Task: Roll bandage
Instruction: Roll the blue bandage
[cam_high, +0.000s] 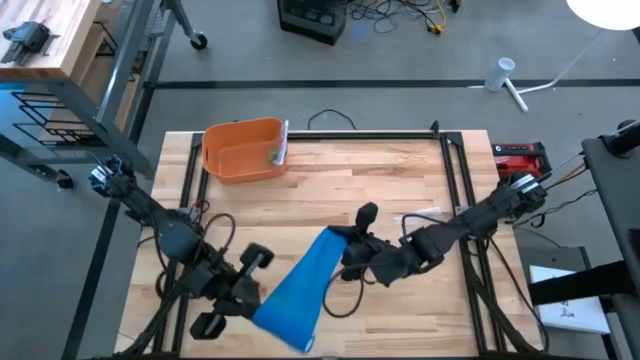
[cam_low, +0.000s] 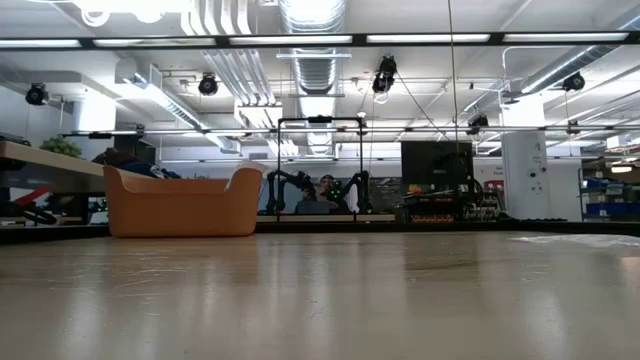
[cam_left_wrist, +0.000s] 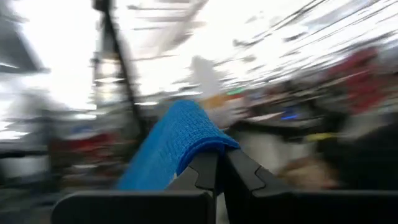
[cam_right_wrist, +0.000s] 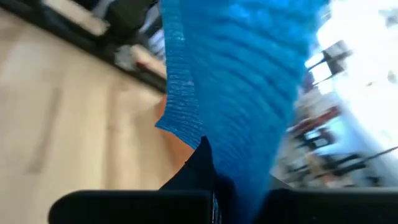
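Two grippers, Ben: left gripper (cam_high: 262, 305) at seven o'clock and right gripper (cam_high: 350, 250) at center pinch the blue bandage (cam_high: 300, 288) tight
— Keep it flat, then roll slowly

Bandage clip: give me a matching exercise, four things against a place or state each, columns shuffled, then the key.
Things:
1. blue bandage
2. orange bin
3. left hand
4. right hand

Places or states:
A. shut on the bandage's end nearer the table's front edge
B. on the table at the far side, left of centre
C. stretched between the two hands
D. shut on the bandage's end nearer the table's middle

Pairs: 1-C, 2-B, 3-A, 4-D
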